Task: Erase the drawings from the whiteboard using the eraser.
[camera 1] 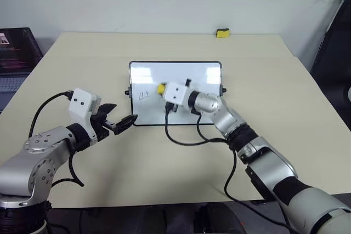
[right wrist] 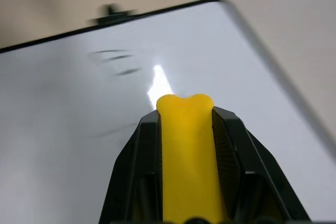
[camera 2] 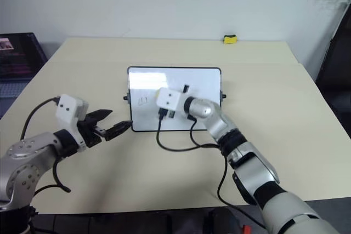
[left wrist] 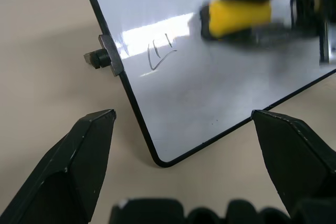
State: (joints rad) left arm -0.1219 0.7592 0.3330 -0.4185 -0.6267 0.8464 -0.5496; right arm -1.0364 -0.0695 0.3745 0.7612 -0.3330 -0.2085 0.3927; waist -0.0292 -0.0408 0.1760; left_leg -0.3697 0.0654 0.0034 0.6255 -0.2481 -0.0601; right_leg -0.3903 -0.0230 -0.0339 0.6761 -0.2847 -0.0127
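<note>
mid-wipe: your right gripper (right wrist: 186, 129) clamps the eraser (right wrist: 186, 156) over the whiteboard (camera 1: 203, 72), left gripper (camera 1: 118, 120) fingers apart; sweep next onto the remaining drawings (camera 1: 144, 96).

The only writing is the drawings (left wrist: 160, 56), a small cluster of thin dark marker strokes on the whiteboard (left wrist: 210, 108). They lie just ahead of the right gripper (right wrist: 186, 103) and beyond the spread fingers of the left gripper (left wrist: 184, 124), near the board's knobbed short edge. The strokes resemble handwritten characters but cannot be read as any word. No label, brand or number can be read elsewhere.
</note>
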